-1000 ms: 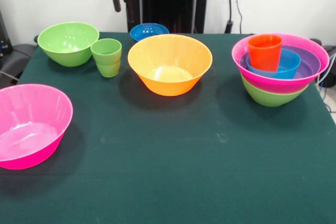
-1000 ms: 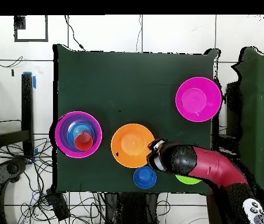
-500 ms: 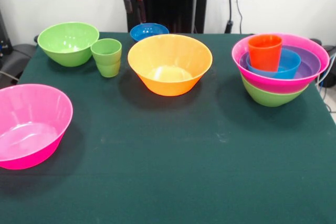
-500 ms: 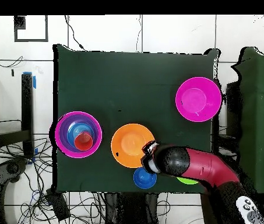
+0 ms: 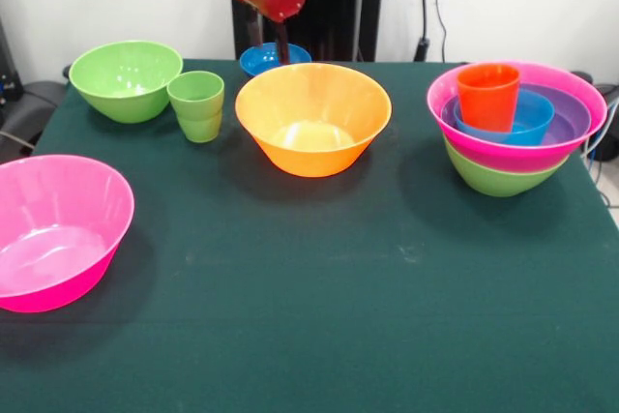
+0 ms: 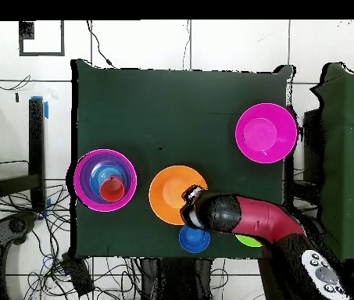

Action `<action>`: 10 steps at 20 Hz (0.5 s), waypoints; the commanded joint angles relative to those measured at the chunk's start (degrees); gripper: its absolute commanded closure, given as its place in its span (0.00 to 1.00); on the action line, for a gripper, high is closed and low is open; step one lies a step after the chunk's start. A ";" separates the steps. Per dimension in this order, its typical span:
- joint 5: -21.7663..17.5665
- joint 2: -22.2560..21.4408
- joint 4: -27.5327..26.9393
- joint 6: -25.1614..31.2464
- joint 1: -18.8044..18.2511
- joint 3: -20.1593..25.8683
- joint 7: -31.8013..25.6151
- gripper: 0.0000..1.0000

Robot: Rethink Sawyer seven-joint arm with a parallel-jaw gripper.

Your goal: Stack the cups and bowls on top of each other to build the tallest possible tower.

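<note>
Presently my end effector (image 5: pixel 281 48), wide open and empty, hangs above the small blue bowl (image 5: pixel 266 56) behind the orange bowl (image 5: pixel 312 117), a light, slick thing best pinched at its rim.

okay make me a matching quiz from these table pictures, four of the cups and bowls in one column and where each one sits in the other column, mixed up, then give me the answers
Things:
1. orange-red cup
2. light green cup
3. small blue bowl
4. lone pink bowl

Places, front view:
A. far edge of the table, behind the big orange bowl
B. alone at the near left
C. inside the tower at the right
D. beside the green bowl at the far left

Pairs: 1-C, 2-D, 3-A, 4-B
</note>
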 commanded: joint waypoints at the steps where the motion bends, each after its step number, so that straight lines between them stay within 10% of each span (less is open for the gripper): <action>1: -1.70 7.39 -1.10 -6.60 2.97 3.18 0.63 0.00; 10: -2.19 12.56 -4.84 -10.47 4.45 1.86 0.49 0.00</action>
